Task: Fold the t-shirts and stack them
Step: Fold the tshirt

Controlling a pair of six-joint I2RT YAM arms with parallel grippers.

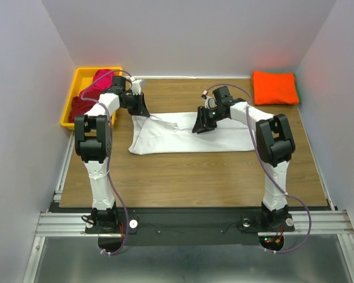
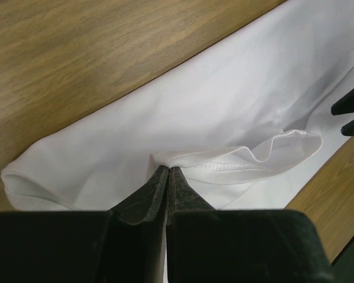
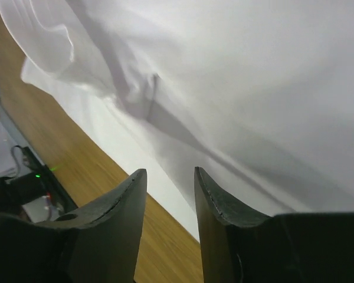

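- The white t-shirt (image 1: 189,137) lies across the middle of the table (image 1: 183,183) as a long band. It looks folded lengthwise, but it is not yet a compact square.
- The left end effector (image 2: 167,171) is at the shirt's left end. Its jaws are almost together, and the tips seem to nip a raised ridge of hem.
- The right end effector (image 3: 170,174) hangs low over the shirt's middle. Its jaws are moderately apart with nothing between them, and only white cloth lies beneath.
- A folded orange t-shirt (image 1: 274,87) sits on a green one at the far right corner of the table, well apart from the white one. They read as finished pieces and the start of the stack.
- The yellow bin (image 1: 82,72) at the far left holds a magenta t-shirt (image 1: 103,78) and a dark red t-shirt (image 1: 78,107), both bunched and unfolded.
- By my reckoning, two shirts are done and the white one is partway. It needs its crosswise folds and then a move onto the orange one. The two shirts in the bin are not yet begun.
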